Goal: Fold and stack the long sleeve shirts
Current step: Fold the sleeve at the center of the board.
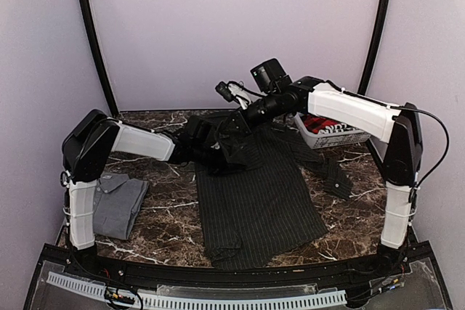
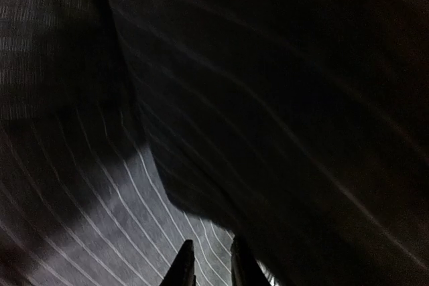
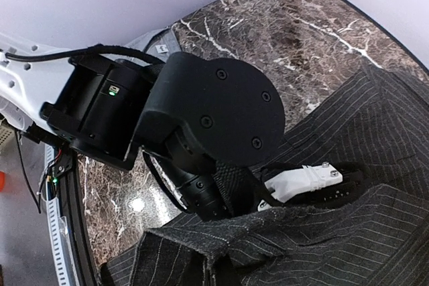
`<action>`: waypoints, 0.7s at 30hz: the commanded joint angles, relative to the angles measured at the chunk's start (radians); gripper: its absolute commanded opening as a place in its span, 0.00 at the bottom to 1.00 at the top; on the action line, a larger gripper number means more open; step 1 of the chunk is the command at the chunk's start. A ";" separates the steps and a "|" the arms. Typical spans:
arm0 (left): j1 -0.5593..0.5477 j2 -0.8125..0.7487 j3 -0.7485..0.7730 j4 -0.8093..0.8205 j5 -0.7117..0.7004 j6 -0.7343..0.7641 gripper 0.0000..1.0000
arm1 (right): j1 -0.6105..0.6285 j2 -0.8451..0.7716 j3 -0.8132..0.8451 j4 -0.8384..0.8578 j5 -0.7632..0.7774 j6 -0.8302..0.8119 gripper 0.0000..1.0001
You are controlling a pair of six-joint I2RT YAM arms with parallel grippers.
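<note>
The black pinstriped long sleeve shirt (image 1: 254, 201) lies spread in the middle of the marble table, with one sleeve trailing right. At its far edge both grippers meet. My left gripper (image 1: 218, 156) is at the shirt's top left. In the left wrist view its fingers (image 2: 184, 262) stand close together on striped cloth (image 2: 100, 219), under a dark fold. My right gripper (image 1: 232, 123) is shut on the shirt's raised edge (image 3: 201, 246), which covers its fingers. A folded grey shirt (image 1: 120, 201) lies at the near left. The red-and-black plaid shirt (image 1: 320, 123) sits in the basket.
The white slatted basket (image 1: 341, 137) stands at the back right by the right arm. My left arm's black wrist (image 3: 208, 112) is close in front of the right wrist camera. Bare marble (image 1: 356, 179) shows right of the shirt. Walls enclose the table.
</note>
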 commanded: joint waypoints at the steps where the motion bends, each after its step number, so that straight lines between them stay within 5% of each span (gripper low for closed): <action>1: -0.016 -0.171 -0.111 0.087 -0.025 -0.063 0.18 | 0.038 0.036 -0.017 -0.026 -0.064 -0.018 0.00; 11: -0.017 -0.390 -0.300 -0.129 -0.158 0.005 0.18 | 0.121 0.039 -0.215 -0.019 -0.150 -0.044 0.00; 21: -0.010 -0.509 -0.355 -0.386 -0.308 0.117 0.23 | 0.159 0.097 -0.157 -0.059 -0.128 -0.051 0.00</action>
